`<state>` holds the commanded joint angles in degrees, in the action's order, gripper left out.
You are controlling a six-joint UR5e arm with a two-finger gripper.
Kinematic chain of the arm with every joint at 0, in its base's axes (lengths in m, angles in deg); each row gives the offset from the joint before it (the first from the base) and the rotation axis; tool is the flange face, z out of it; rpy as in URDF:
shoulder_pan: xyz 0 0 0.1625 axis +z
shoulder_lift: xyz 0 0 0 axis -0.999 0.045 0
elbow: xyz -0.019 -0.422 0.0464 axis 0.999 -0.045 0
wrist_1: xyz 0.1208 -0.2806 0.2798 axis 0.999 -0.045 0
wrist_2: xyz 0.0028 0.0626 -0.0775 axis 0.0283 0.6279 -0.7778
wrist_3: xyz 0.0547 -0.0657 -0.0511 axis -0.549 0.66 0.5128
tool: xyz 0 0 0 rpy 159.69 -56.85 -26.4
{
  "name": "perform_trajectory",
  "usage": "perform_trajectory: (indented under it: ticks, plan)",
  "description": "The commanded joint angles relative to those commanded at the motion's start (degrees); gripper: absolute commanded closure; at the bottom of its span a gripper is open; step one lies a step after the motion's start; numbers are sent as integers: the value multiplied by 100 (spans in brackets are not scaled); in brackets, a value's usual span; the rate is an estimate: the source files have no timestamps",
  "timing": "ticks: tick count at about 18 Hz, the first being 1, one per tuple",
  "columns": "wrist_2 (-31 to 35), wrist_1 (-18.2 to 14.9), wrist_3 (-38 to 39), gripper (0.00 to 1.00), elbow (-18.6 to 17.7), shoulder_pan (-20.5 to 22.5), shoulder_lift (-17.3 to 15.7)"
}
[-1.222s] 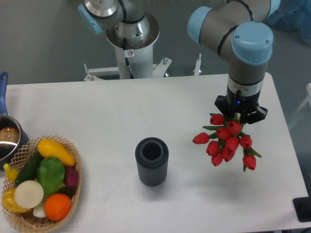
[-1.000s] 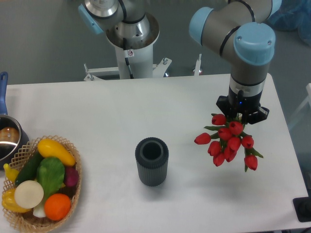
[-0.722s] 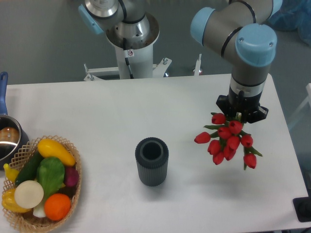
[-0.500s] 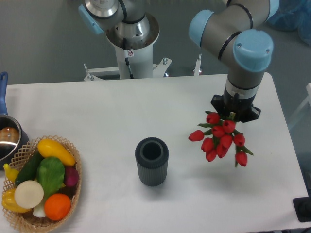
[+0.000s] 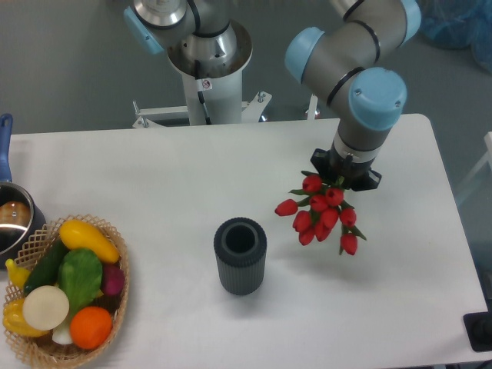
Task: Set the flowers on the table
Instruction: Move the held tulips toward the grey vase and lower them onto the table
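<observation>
While the gripper [image 5: 344,174] holds the flowers [image 5: 321,214] by their stems, with its fingers closed tight on them, the red bunch hangs in the air over the right part of the table [image 5: 169,184], just right of the dark vase [image 5: 240,255]. I think the job is only half done, because the flowers must go down onto the white top and be let go.

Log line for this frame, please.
gripper: shut on flowers | flowers: held above table, right of vase | placed: no
</observation>
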<state>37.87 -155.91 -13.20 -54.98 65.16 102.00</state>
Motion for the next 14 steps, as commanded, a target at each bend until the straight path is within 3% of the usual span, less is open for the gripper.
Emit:
perform_trajectory:
  ticks: [2, 8, 14]
  plan:
    - [0, 192, 9, 63, 70, -88, 175]
    - [26, 1089, 9, 54, -158, -299, 563]
    - [17, 1108, -44, 43, -35, -238, 545]
